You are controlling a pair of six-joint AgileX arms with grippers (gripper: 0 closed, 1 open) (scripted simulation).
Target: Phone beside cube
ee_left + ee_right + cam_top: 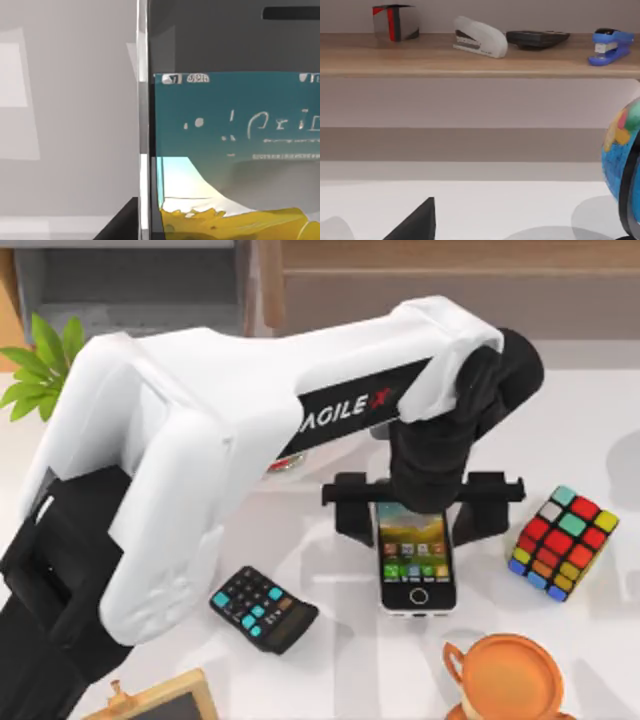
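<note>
Top view: white AgileX left arm reaches from the left across the white table (pixel 330 660). Its black left gripper (pixel 420 502) points down over the far end of the phone (pixel 415 558), a slim white-framed smartphone with a lit screen of colourful icons and a round home button. The fingers (pixel 350 505) are spread wide, set against the phone on either side: closed on it, grasping it. The phone lies flat, middle of the table. The cube (pixel 563 542), a black-edged puzzle cube with red, teal, yellow, orange and blue stickers, stands to the right of the phone, near but apart. Black calculator with teal keys (pixel 263 608) lies left of the phone. Orange cup (pixel 505 672) sits near right.

Left wrist view: phone screen seen very close.

Right wrist view: wooden shelf (pixel 470 62) bearing a white stapler (pixel 480 36) and blue stapler (pixel 611 46); blue globe (pixel 624 150) at right. Right gripper state: cannot tell.
</note>
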